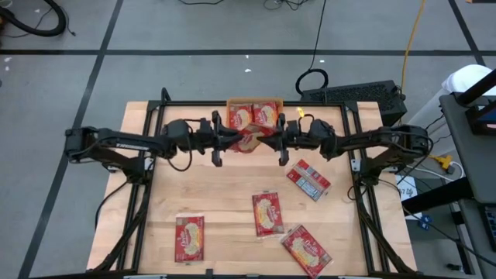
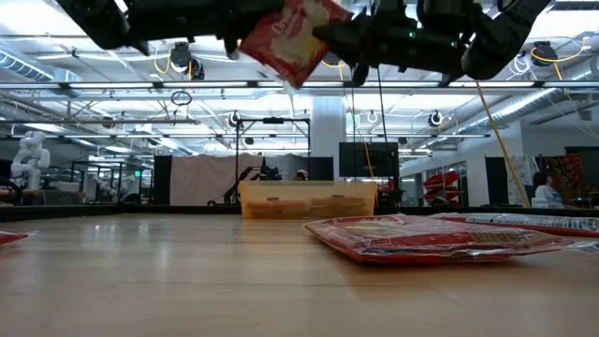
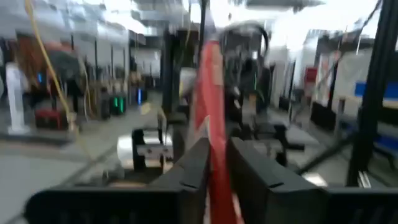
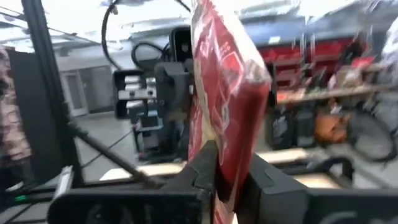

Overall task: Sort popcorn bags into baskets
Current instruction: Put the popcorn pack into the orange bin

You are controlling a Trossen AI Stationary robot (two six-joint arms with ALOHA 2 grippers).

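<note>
Right now both dark two-finger grippers meet in mid-air over the far middle of the pale wooden table [image 1: 225, 201], with one flat red popcorn bag [image 1: 249, 140] caught between them. The left gripper [image 3: 215, 163] has its fingers drawn close on either side of the bag's edge, the red packet standing upright and thin in the narrow gap; the pictures show contact on both sides, though how firmly it pinches I cannot tell. The right gripper [image 4: 231, 171] is closed tight on the opposite end of the same bag, which rises upright from between its fingers with a yellow popcorn print on its face. From table height the bag [image 2: 285, 36] hangs tilted, high above the surface, beneath the two dark arms. Just beyond the fingertips, at the table's far edge, sits the small rectangular translucent orange plastic bin [image 1: 253, 103], and two red packets [image 1: 253, 116] already lie flat inside it, side by side. Well away from the fingers, on the near half of the table, four more red packets lie flat: one toward the left [image 1: 189, 238], one near the middle [image 1: 267, 214], one beside it toward the near edge [image 1: 305, 249], and one showing a silver-grey side [image 1: 309, 179] on the right.
</note>
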